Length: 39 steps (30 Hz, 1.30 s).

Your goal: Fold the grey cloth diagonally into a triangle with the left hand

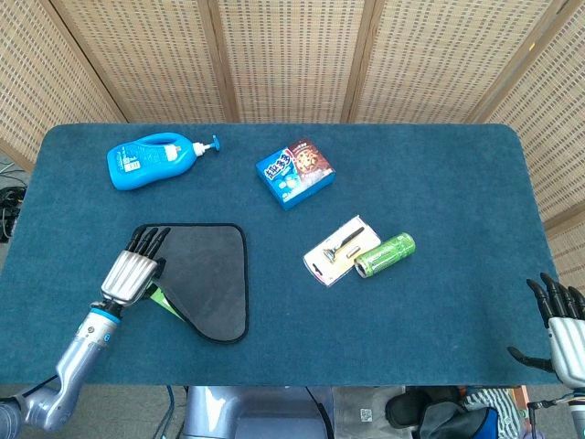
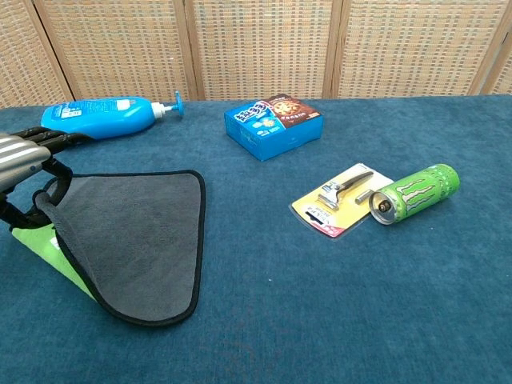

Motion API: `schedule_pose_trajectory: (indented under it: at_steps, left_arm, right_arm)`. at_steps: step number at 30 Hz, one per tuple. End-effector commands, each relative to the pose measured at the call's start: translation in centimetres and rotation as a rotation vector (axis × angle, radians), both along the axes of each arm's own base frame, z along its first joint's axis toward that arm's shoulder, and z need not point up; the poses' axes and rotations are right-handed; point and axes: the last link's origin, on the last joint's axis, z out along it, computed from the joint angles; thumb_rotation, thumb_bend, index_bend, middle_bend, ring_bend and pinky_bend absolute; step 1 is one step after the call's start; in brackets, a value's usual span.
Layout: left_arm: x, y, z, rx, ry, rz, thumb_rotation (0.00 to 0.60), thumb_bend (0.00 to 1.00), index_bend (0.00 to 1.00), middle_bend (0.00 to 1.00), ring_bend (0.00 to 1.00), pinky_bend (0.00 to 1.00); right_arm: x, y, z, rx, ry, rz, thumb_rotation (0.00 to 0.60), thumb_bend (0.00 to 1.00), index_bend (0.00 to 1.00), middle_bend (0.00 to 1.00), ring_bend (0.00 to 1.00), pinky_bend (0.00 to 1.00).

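One corner of cloth (image 1: 212, 279) lifted: my left hand (image 1: 133, 271) pinches it, green underside showing. Fold half done; carry to far corner remains.

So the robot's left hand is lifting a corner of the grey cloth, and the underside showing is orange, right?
Not quite: the underside is bright green, not orange, as the chest view shows. The left hand is indeed lifting a corner of the grey cloth.

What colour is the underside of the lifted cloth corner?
Bright green underside, seen best in the chest view.
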Motion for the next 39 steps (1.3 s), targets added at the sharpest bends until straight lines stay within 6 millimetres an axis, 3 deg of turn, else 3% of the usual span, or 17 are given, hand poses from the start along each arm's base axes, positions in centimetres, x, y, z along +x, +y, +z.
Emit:
schedule_pose_trajectory:
  at_steps: [1, 9, 26, 39]
  left_arm:
    - [1.1, 1.0, -0.8, -0.011, 0.002, -0.023, 0.600, 0.31, 0.63, 0.00, 0.00, 0.00]
    - [3.4, 3.1, -2.7, -0.022, 0.031, -0.077, 0.600, 0.31, 0.63, 0.00, 0.00, 0.00]
    - [6.4, 7.2, -3.1, 0.011, 0.062, -0.112, 0.600, 0.32, 0.63, 0.00, 0.00, 0.00]
    - [7.5, 9.7, -4.5, 0.006, 0.102, -0.098, 0.600, 0.31, 0.63, 0.00, 0.00, 0.00]
  right_arm:
    - [-0.1, -0.1, 0.0, 0.000, -0.002, -0.004, 0.600, 0.00, 0.00, 0.00, 0.00, 0.00]
    - [-0.4, -0.1, 0.1, -0.001, -0.005, -0.012, 0.600, 0.00, 0.00, 0.00, 0.00, 0.00]
    - [-0.8, -0.2, 0.2, 0.002, -0.011, -0.027, 0.600, 0.00, 0.00, 0.00, 0.00, 0.00]
    - [-1.1, -0.2, 0.0, 0.012, -0.011, -0.035, 0.600, 0.00, 0.00, 0.00, 0.00, 0.00]
